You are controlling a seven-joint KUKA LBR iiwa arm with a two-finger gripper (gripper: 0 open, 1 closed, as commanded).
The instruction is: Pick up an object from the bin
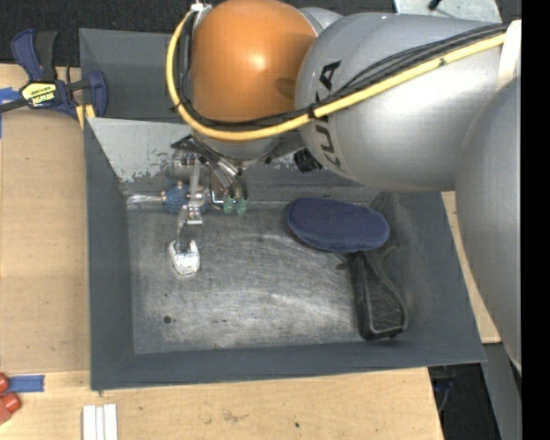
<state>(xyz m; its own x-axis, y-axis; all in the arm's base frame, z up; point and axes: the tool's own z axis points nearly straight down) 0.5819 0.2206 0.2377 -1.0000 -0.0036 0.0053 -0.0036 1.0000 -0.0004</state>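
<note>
Left of the blue brush (337, 225), toward the back wall of the bin (110, 273), my gripper (200, 211) hangs low over the floor. Whether my grip stands wide or narrow I cannot tell, as the metalwork is tangled from this angle. Just below me, farther left of the brush's oval head, lies a small whitish piece (183, 260). It seems to touch my lower tip, though I cannot say it is caught. I judge this the approach or grasp step, with nothing lifted yet. Next calls for settling squarely over that piece, closing, then rising straight. By count: one brush, one whitish piece.
</note>
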